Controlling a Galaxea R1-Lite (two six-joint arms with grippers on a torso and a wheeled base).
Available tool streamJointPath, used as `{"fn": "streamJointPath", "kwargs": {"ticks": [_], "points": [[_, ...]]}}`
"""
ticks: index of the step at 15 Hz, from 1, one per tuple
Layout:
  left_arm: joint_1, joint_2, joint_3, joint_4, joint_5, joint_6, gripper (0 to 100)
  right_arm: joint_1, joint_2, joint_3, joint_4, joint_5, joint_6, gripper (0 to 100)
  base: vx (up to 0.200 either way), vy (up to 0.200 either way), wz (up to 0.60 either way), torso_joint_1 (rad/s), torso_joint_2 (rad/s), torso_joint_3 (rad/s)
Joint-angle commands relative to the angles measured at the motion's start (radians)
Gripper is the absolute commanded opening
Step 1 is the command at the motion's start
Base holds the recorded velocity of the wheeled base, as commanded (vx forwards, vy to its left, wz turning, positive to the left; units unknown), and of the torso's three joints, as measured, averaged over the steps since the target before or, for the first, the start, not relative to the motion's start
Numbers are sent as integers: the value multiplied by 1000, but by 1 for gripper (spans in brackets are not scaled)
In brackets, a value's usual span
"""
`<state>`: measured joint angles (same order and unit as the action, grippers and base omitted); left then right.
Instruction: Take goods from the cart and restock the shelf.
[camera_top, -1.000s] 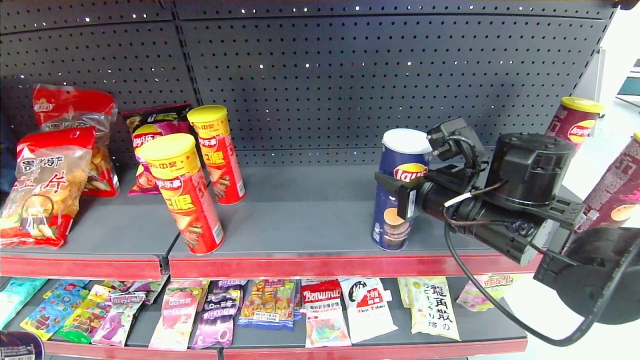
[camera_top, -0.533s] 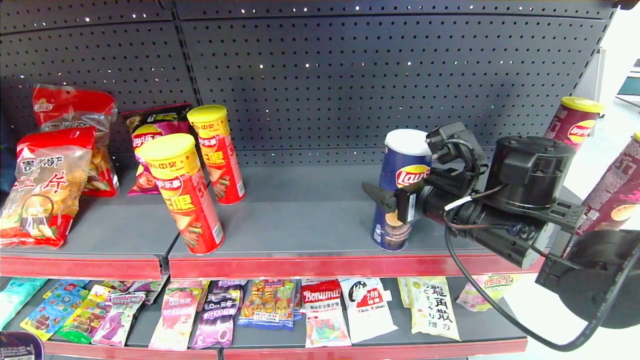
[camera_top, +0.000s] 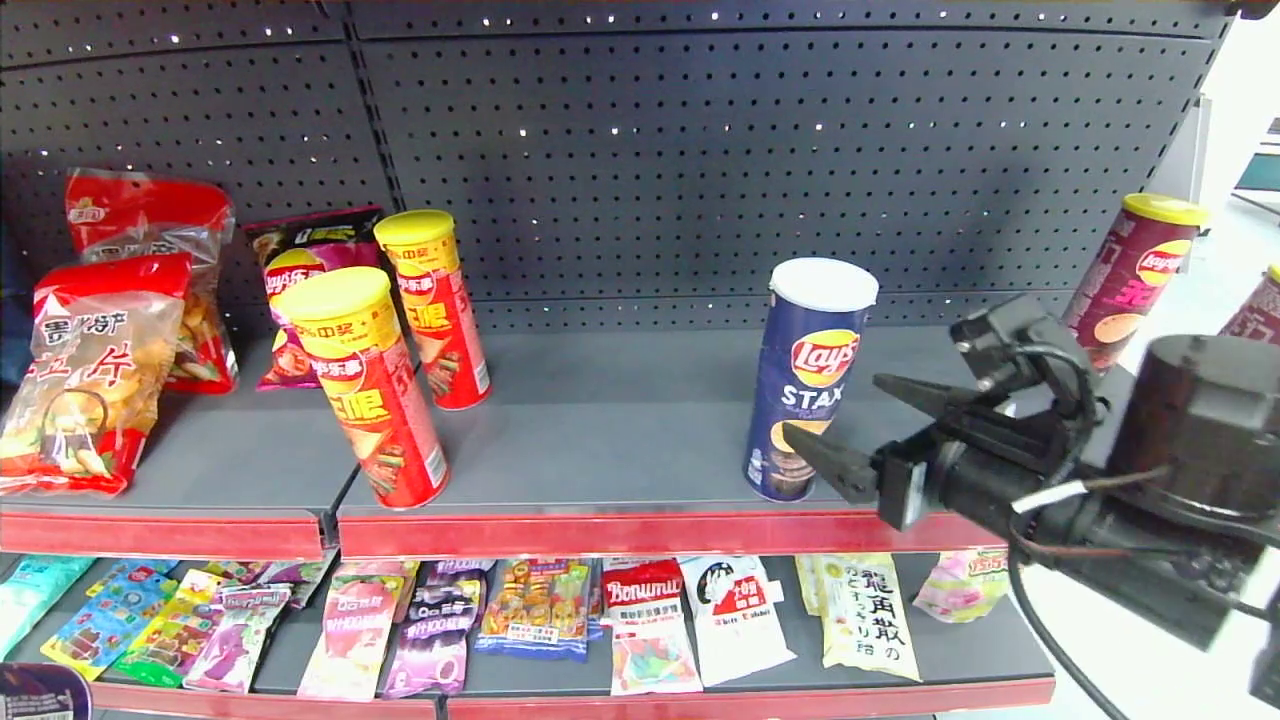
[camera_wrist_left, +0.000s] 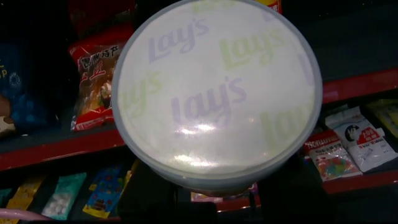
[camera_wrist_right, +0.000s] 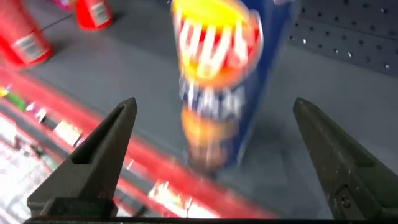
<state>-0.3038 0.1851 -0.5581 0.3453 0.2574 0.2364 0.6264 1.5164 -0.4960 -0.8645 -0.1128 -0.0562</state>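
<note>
Two shelf tiers in play. Upper shelf (camera_top: 600, 430) carries, from the robot's left: red snack bags (camera_top: 95, 370), a purple chip bag (camera_top: 305, 290), two red cans (camera_top: 375, 385) with yellow lids, a gap, then the blue can (camera_top: 808, 380), then maroon cans (camera_top: 1135, 265) at the far right. Lower shelf (camera_top: 990, 650) holds a row of flat sachets (camera_top: 640, 620) lying face up.

Blue can stands upright and free near the front lip. Right gripper (camera_top: 833, 406) hangs just in front of it, spread wider than the can, nothing pinched. The can is ahead of the tips, with no contact as far as I can tell. Looks placed, so one item restocked.

Left gripper (camera_wrist_left: 217, 198) pinches a second can (camera_wrist_left: 217, 93), white lid toward its camera, held out in front of the shelf.

Handling guess: cardboard tube, light, stiff along its axis, smooth and a bit slippery. It's tall so it tips easily, and the contents are brittle. Grab mid-body with a moderate squeeze and stay off the soft plastic lid. Set it flat in the gap, clear of neighbours.
</note>
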Motion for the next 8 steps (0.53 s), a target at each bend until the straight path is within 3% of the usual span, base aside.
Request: {"fn": "streamJointPath", "kwargs": {"ticks": [1, 3, 6, 8], "points": [[0, 2, 0, 0, -1, 0, 0, -5, -243, 166, 10, 5, -21, 100, 0, 0, 0, 0, 0, 0], [-1, 8, -11, 0, -14, 1, 0, -114, -351, 228, 38, 93, -40, 100, 0, 0, 0, 0, 0, 0], [-3, 19, -16, 0, -46, 1, 0, -473, -510, 183, 277, 406, -123, 100, 0, 0, 0, 0, 0, 0], [-3, 34, -26, -2, -93, 1, 0, -643, -697, 200, 478, 478, -145, 100, 0, 0, 0, 0, 0, 0]]}}
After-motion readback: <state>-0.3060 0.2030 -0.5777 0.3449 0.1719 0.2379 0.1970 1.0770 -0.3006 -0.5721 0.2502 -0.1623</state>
